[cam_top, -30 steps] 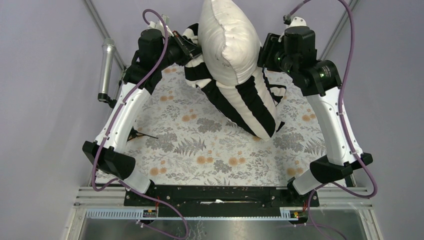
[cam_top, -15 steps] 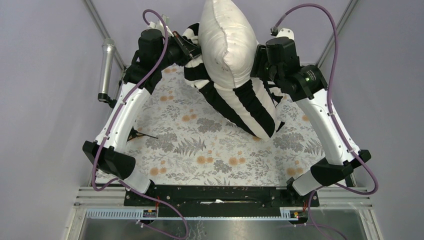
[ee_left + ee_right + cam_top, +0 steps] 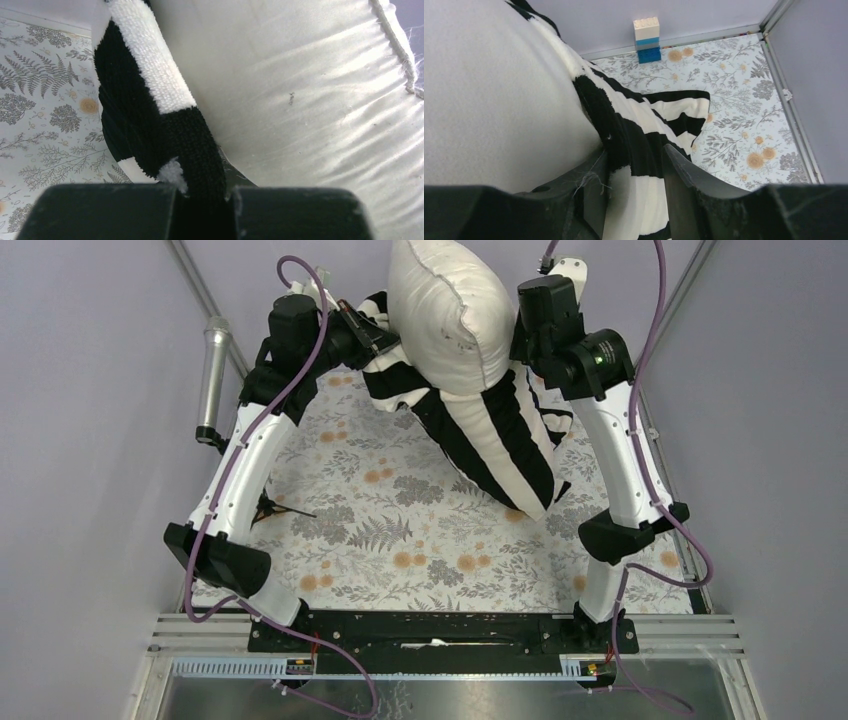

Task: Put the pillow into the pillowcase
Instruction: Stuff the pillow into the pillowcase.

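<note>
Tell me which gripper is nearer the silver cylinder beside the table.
Left. The left gripper, shut on the pillowcase, is between the silver cylinder and the pillow; the right gripper is on the pillow's opposite side, farther off.

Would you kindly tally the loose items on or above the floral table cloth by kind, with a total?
pillow: 1
striped pillowcase: 1
stack of toy bricks: 1
small dark object beside the left arm: 1
Total: 4
</note>
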Robot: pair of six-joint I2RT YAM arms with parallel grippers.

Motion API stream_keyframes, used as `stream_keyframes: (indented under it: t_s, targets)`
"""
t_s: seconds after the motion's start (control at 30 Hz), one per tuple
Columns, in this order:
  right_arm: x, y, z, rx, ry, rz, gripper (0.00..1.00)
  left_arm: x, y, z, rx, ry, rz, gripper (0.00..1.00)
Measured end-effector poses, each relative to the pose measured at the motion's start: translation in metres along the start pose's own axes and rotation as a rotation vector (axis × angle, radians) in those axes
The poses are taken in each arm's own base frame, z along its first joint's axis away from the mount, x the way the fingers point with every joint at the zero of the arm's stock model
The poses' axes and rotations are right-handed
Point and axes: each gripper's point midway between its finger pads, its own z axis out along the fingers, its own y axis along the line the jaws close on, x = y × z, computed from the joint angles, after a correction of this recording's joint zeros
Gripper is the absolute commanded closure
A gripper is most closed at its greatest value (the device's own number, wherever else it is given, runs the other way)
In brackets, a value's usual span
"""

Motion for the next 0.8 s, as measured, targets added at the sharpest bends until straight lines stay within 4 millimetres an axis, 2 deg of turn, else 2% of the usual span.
stream_keyframes:
  t_s: [0.2, 0.3, 0.37, 0.4, 0.43, 0.5, 0.53, 0.63, 0.73, 0.77, 0.8]
  targets:
    - [0.000, -0.005, 0.007, 0.039, 0.002, -0.027, 0.55, 0.000, 0.000, 0.001, 0.005, 0.008, -0.007, 1.00]
    - [0.000, -0.005, 0.008, 0.024, 0.006, -0.020, 0.69, 0.000, -0.001, 0.002, 0.009, 0.010, -0.007, 1.00]
    - [-0.001, -0.005, 0.011, 0.005, 0.014, -0.009, 0.82, 0.000, -0.001, 0.002, 0.010, 0.011, -0.008, 1.00]
    - [-0.002, -0.006, 0.013, -0.007, 0.018, 0.001, 0.84, 0.000, -0.001, 0.002, 0.011, 0.012, -0.008, 1.00]
    - [-0.003, -0.007, 0.016, -0.022, 0.022, 0.020, 0.83, 0.000, -0.001, 0.002, 0.012, 0.012, -0.008, 1.00]
    - [-0.007, -0.011, 0.022, -0.037, 0.027, 0.047, 0.68, 0.001, -0.002, 0.002, 0.017, 0.015, -0.009, 1.00]
    - [-0.007, -0.014, 0.025, -0.037, 0.031, 0.057, 0.63, 0.001, -0.003, 0.002, 0.019, 0.016, -0.009, 1.00]
    - [-0.005, -0.017, 0.032, -0.042, 0.049, 0.075, 0.57, 0.001, -0.003, 0.001, 0.022, 0.017, -0.009, 1.00]
    - [-0.002, -0.015, 0.037, -0.058, 0.064, 0.080, 0.62, 0.001, -0.003, 0.002, 0.022, 0.020, -0.010, 1.00]
    - [-0.001, -0.012, 0.037, -0.071, 0.068, 0.082, 0.67, 0.001, -0.002, 0.002, 0.020, 0.021, -0.011, 1.00]
    - [-0.001, -0.010, 0.037, -0.082, 0.070, 0.083, 0.76, 0.001, -0.001, 0.002, 0.018, 0.022, -0.012, 1.00]
